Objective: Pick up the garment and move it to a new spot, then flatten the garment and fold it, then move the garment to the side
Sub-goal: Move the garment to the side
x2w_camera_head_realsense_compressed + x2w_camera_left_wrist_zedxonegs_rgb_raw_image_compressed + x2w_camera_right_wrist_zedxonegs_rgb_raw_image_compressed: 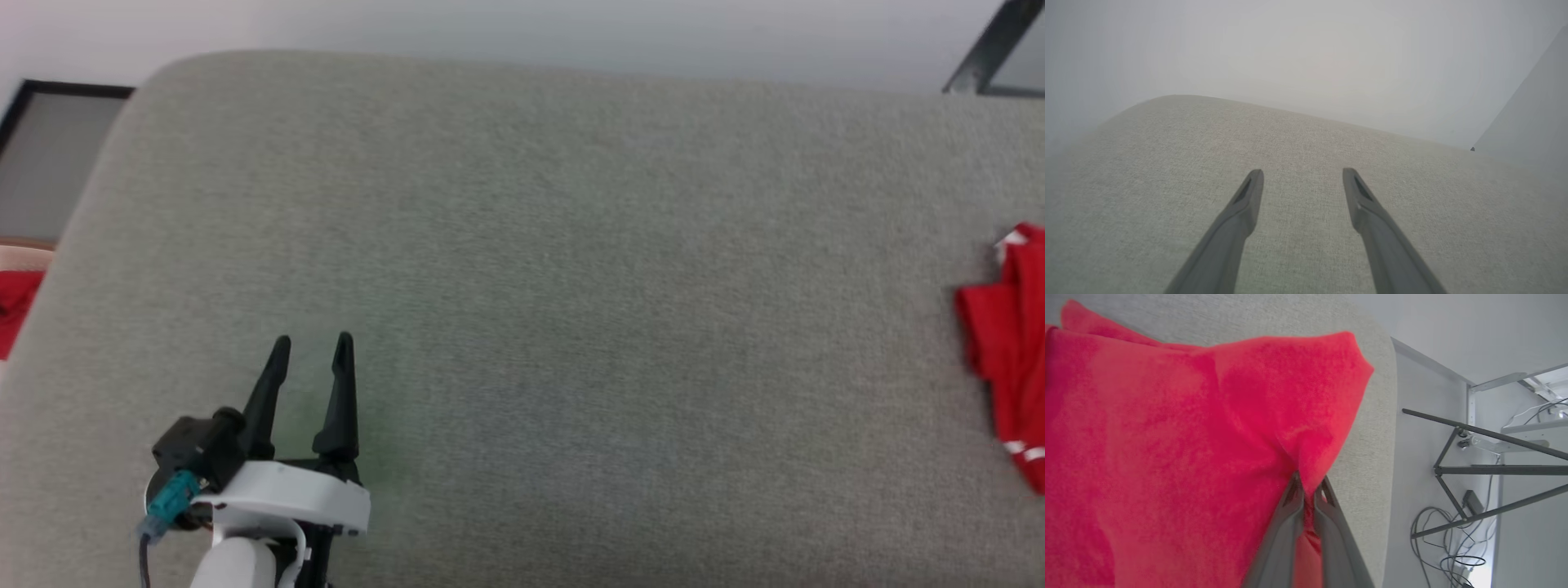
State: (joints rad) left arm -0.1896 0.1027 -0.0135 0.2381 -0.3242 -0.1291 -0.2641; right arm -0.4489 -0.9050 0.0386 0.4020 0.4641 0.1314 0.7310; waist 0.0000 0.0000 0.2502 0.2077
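The bright red garment [1008,359] lies bunched at the far right edge of the head view, with thin white stripes showing on it. In the right wrist view the garment [1167,449] spreads over the grey cushion, and my right gripper [1308,486] is shut on a pinched fold of it near the cushion's edge. My left gripper [314,343] stands open at the lower left of the head view, over bare cushion, far from the garment. The left wrist view shows the left gripper [1302,173] with its fingers wide apart and nothing between them.
A wide grey fabric cushion [522,286] bears everything. A dark-framed panel [49,155] stands beyond its left edge, with something red [16,302] below it. Past the cushion's right edge are a dark metal frame [1474,465] and loose cables [1445,543] on the floor.
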